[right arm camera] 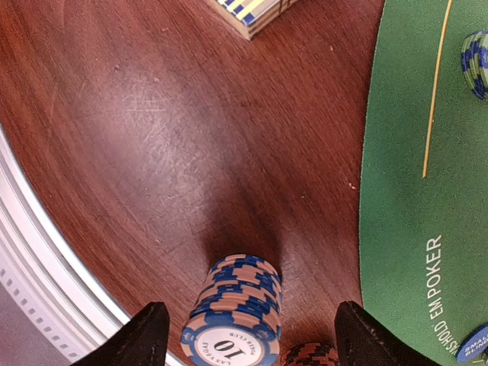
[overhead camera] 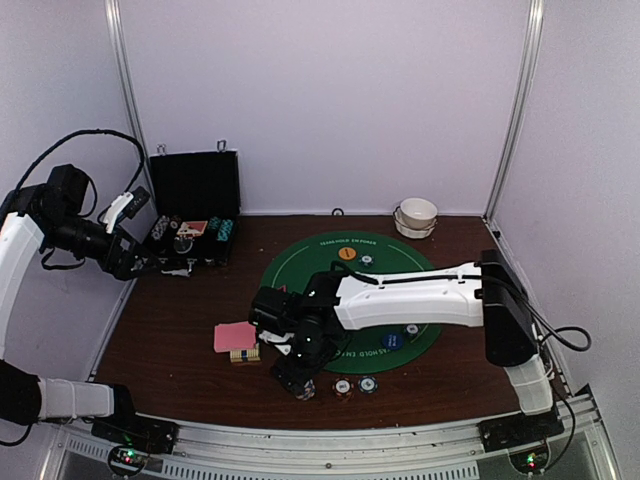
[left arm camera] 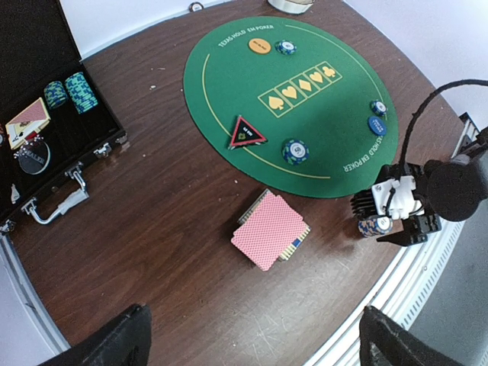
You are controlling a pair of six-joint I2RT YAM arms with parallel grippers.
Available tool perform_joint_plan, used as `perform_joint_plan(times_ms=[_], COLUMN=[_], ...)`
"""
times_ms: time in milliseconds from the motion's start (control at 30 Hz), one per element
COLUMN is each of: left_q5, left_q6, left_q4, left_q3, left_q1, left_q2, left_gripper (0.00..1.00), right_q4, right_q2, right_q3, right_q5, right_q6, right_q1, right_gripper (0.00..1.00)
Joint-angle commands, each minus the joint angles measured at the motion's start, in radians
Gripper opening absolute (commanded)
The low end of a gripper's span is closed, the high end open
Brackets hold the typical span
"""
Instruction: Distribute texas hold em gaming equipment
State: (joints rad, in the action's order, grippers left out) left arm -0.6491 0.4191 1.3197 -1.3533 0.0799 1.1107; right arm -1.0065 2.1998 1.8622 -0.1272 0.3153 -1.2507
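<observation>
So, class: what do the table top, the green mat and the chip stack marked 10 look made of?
The table top looks like dark wood or veneer, semi-gloss, with visible grain and scratches. The green mat is likely felt: matte and printed. The chip stack is probably moulded plastic or clay composite, with striped edges and a printed label.

Overhead cam; wrist cams down, common mat [overhead camera: 296,266]
</observation>
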Motion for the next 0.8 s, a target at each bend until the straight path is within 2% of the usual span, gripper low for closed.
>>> perform_joint_plan(times_ms=[0,233,767], left_q5=[-0.015,-0.011,-0.009], left_q6=[0.010,0.013,0.014], left_q4=[0.007,0.009,0.009], left_q3=[-0.026,-0.025,-0.023], left_q1=[0.008,0.008,0.008], left_q2=[-0.003,-0.002,-0.006], left_gripper=[0.97,0.98,0.98], right_q4=[0.000,0.009,0.019], right_q2=[0.017,0.027,0.038], right_q3=[0.011,0.004,-0.011], right_q5=[-0.011,-0.012,-0.019], right_q6=[-0.007,-0.005,0.002], right_q1=[-0.007,-0.006,-0.007], right_gripper=[0.76,0.69,0.59])
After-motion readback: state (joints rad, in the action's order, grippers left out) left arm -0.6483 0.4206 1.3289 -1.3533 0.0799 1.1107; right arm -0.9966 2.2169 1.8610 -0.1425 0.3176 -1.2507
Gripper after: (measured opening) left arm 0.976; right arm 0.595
